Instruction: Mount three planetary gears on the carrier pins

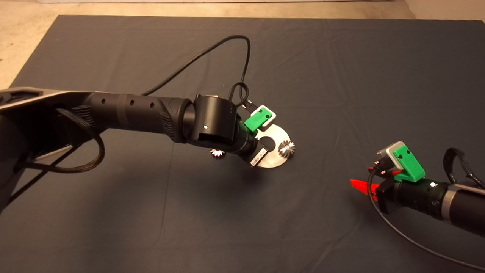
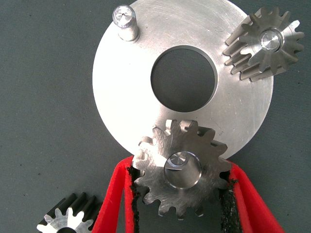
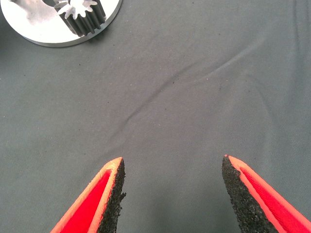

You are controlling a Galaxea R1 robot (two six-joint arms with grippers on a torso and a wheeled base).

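Gear (image 2: 182, 170) sits clamped in the left claw (image 2: 180, 187) over a rim pin of the plate (image 2: 126, 102); one gear (image 2: 262, 46) seated opposite, another (image 2: 68, 218) beside the claw on the mat (image 2: 43, 121). Right claw (image 3: 172, 189) gapes over bare mat.

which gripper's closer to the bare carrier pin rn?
Left. The left gripper is over the carrier plate, shut on a gear at the rim across from the bare pin. The right gripper hangs open over bare mat, well off the plate.

My left arm reaches in across the mat, its left gripper (image 2: 181, 194) pointing downward with both pads pressed against a gear. My right gripper (image 3: 172, 167) waits low at the side, fingers spread apart.
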